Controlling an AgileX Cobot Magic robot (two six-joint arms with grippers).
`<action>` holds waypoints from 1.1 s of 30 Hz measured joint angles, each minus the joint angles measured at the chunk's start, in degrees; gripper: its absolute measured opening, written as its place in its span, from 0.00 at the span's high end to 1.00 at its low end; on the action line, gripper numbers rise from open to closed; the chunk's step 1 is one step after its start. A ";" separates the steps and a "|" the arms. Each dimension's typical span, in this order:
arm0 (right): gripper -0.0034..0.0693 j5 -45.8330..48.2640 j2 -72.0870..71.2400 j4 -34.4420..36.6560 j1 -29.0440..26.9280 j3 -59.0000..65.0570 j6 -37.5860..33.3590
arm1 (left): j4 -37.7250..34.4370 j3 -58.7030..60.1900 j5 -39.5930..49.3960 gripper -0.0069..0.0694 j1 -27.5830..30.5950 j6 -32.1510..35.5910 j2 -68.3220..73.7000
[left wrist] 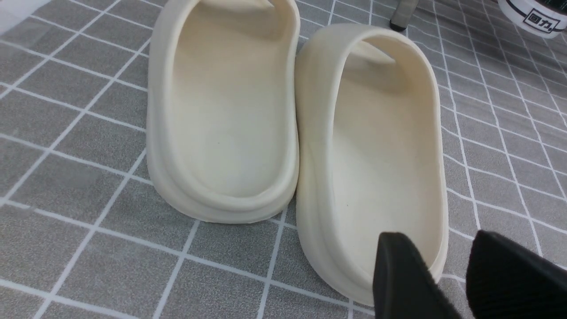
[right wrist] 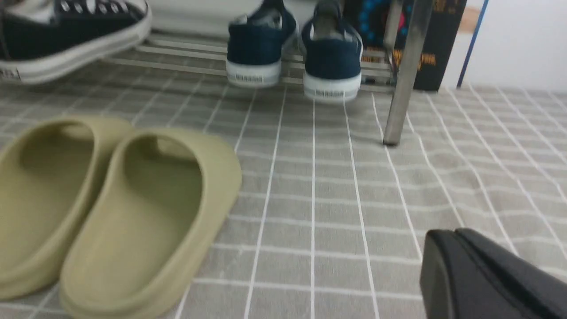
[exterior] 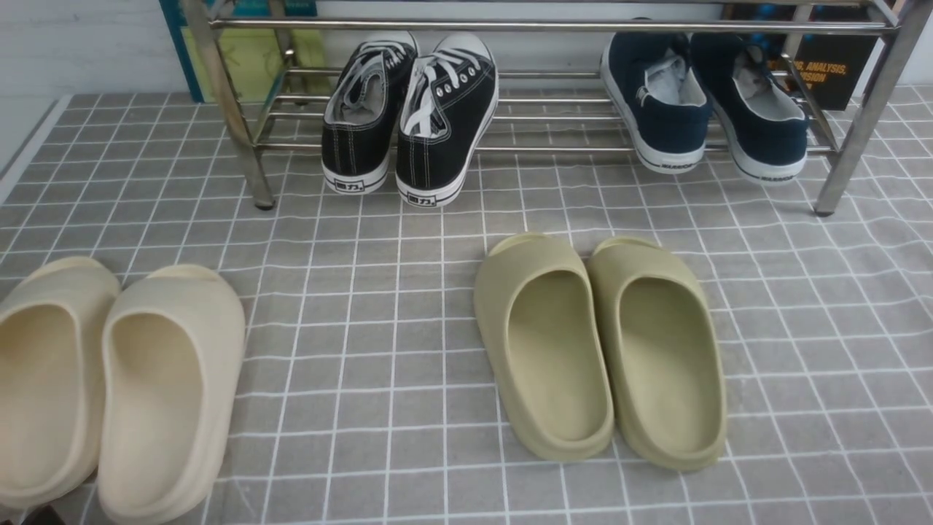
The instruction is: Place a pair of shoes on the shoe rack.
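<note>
The two navy slip-on shoes point(exterior: 703, 102) sit side by side on the lower bars of the shoe rack point(exterior: 554, 26), at its right end, heels toward the room and hanging just past the front bar. Their white soles and pale grey lining show clearly, and nothing touches them. On the same shelf, further left, a pair of black lace-up sneakers point(exterior: 412, 117) stands the same way, heels out, well apart from the navy pair.

In front of the rack, on the grey checked cloth point(exterior: 364, 306), a pair of olive slides point(exterior: 601, 346) lies just right of centre, the two pressed together. A pair of cream slides point(exterior: 116, 386) lies at the near left, also touching each other.

Only a dark tip of the left gripper shows in the front view, at the bottom left edge. In the left wrist view, the left gripper point(left wrist: 447, 279) hovers over the heel of one cream slide, its two black fingers parted with a narrow gap and nothing between them. In the right wrist view, the right gripper point(right wrist: 483, 274) hangs over bare cloth beside the olive slides, its jaws closed together and empty.
</note>
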 joint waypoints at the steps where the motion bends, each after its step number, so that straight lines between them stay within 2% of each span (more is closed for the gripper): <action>1: 0.95 -0.19 -0.26 0.13 -0.61 0.85 0.17 | 0.00 0.00 0.00 0.60 0.00 0.00 0.00; 10: 0.95 0.67 -2.63 4.77 -7.78 3.96 2.38 | 0.00 0.00 0.00 0.60 0.00 0.00 0.00; 19: 0.95 6.75 -2.63 4.53 -2.88 3.65 1.26 | 0.00 0.00 0.00 0.60 0.00 0.00 0.00; 33: 0.95 7.27 -2.63 4.48 -2.88 3.53 1.26 | 0.00 0.00 0.00 0.60 0.00 0.00 0.00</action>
